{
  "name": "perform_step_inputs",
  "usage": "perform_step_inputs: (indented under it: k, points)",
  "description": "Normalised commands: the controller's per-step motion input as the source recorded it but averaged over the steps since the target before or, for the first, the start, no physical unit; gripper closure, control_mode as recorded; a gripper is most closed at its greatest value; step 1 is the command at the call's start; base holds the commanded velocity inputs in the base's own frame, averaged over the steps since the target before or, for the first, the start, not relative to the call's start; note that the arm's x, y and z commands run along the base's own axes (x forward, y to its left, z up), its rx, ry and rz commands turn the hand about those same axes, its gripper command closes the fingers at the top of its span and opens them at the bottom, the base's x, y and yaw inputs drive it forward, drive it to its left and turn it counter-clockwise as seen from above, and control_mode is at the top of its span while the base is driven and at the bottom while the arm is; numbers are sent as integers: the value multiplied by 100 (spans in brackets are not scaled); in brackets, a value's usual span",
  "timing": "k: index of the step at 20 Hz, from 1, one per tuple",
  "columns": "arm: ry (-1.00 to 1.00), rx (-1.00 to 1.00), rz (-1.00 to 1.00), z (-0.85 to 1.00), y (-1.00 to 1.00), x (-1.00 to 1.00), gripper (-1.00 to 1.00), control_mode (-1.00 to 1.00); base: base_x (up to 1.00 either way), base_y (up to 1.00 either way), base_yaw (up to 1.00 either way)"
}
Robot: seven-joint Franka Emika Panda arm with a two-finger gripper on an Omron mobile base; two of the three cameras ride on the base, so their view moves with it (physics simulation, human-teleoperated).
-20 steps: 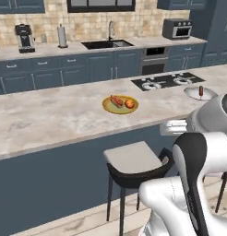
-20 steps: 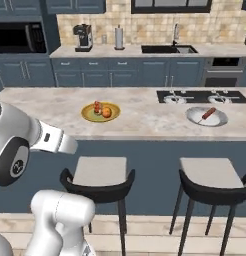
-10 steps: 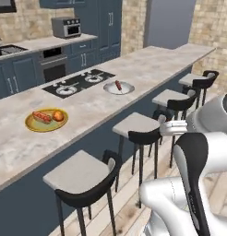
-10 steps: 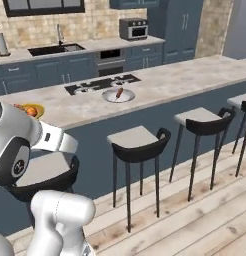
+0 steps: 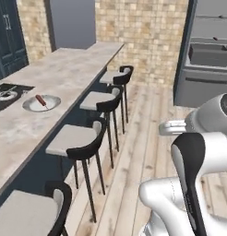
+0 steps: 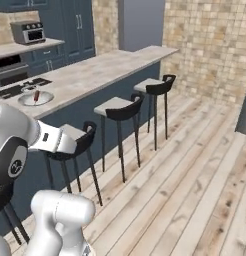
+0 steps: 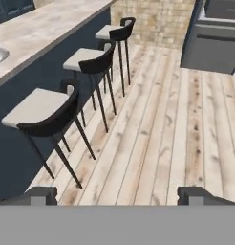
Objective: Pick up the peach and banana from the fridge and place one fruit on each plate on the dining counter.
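The fingers [image 7: 117, 195] stand wide apart with nothing between them; their two dark tips rise at the bottom of the hand view over bare wooden floor [image 7: 153, 143].

The dining bench [image 5: 50, 87] runs from the lower left toward the upper middle of the left base view, its beige marbled top on a dark blue base. On it, at the left of that frame, lies the pale grey plate [image 5: 41, 103] with a small red-brown stick-like piece [image 5: 40, 99] on it, just beside the black cooktop [image 5: 4, 92] at the left edge. In the right base view the same plate [image 6: 36, 98] sits at the left, near the cooktop.

The fridge [image 5: 205, 55] stands open at the upper right of the left base view, pale grey inside with a grey drawer [image 5: 210, 54]; I cannot make out any fruit on its shelves.

Black-backed stools [image 5: 94, 103] line the bench's near side.
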Motion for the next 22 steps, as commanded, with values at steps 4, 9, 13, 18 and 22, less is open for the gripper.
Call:
perform_step_inputs:
  k: [4, 9, 13, 18, 22]
  points:
    - [0, 0, 0, 0, 0, 0, -100, 100, 46, -82, -52]
    - [0, 0, 0, 0, 0, 0, -100, 100, 68, -88, -41]
    - [0, 0, 0, 0, 0, 0, -100, 100, 98, -71, -25]
    - [0, 0, 0, 0, 0, 0, -100, 100, 100, -44, -8]
    - [0, 0, 0, 0, 0, 0, -100, 100, 100, -27, 0]
